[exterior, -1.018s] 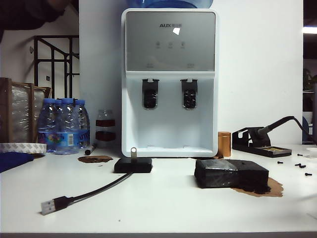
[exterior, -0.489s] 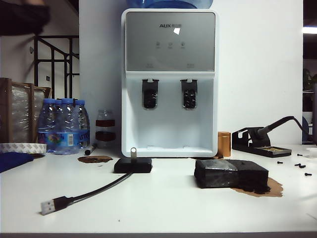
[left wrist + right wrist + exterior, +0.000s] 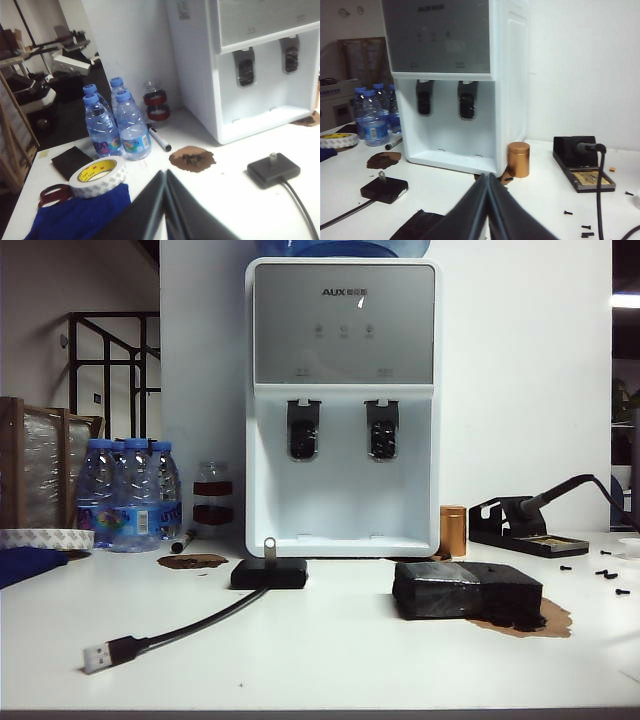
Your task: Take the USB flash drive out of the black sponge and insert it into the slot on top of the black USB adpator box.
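USB flash drive (image 3: 268, 547) upright in black USB adpator box (image 3: 269, 574), left of centre; left pincer (image 3: 165, 176) and right pincer (image 3: 488, 179) pressed together, now withdrawn from exterior view: task apparently complete.

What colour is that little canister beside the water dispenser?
Copper-orange canister, clearest in the right wrist view.

The white desk (image 3: 330, 650) carries the black USB adpator box (image 3: 269, 573) left of centre, the black sponge (image 3: 466, 590) right, a water dispenser (image 3: 342, 410) far behind.
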